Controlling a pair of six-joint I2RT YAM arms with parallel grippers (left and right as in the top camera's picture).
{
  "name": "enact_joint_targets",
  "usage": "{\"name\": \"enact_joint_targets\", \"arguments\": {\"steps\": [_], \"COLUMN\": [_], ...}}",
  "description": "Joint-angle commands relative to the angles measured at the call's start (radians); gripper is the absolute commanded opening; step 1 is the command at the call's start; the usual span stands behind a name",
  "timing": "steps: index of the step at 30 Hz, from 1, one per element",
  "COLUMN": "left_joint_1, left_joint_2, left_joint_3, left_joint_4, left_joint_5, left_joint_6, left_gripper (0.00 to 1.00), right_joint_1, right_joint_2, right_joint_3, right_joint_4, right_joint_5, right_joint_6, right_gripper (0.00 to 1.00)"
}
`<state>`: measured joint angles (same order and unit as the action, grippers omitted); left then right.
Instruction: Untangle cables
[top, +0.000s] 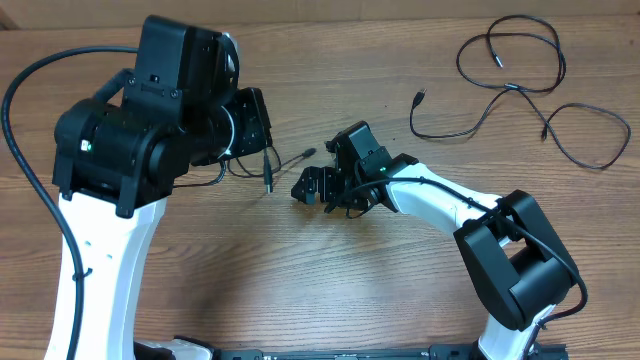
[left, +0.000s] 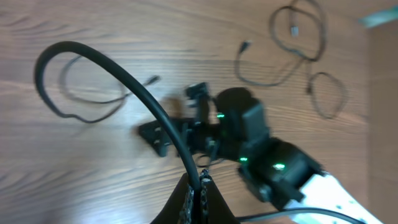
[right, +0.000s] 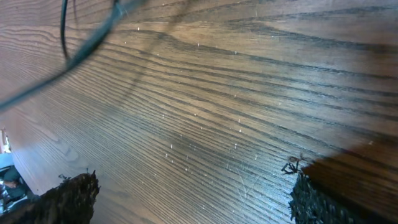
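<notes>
Black cable (left: 126, 76) is clamped in closed left hand (left: 198, 190) | right hand (right: 193, 199) is spread wide, nothing held | loose cables (top: 508, 88) lie apart on wooden counter (top: 300, 290)

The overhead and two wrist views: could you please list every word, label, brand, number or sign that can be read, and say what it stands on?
No text can be read in any view.
The right arm shows only green lights, no lettering.
The cable in the shut left gripper, the loose cables and the table bear no print.
</notes>
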<state>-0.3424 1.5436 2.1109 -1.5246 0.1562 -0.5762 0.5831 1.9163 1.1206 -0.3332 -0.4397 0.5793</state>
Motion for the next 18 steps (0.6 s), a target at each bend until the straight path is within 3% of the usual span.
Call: {"name": "enact_joint_targets", "arguments": {"steps": [1,10,18], "left_joint_1": [0.002,0.002,0.001], "left_joint_2": [0.035,0.082,0.074], "left_joint_3": [-0.018,-0.017,-0.016], "left_joint_4": [-0.021,0.042,0.069], "left_joint_5": [-0.047,0.177,0.239], "left_joint_6": [0.011,0.023,0.023], "left_gripper": [0.04,0.04,0.04], "right_joint_1": [-0.003,-0.003,0.0], "right_joint_2": [0.01,0.01,0.01], "right_joint_3": [-0.009,-0.009,-0.009], "right_joint_4": [0.006,0.024,0.14], "right_joint_5": [0.019,0.022,0.172], "right_joint_6": [-0.008,0.0,0.363], "right_gripper": [1.0,1.0,1.0]}}
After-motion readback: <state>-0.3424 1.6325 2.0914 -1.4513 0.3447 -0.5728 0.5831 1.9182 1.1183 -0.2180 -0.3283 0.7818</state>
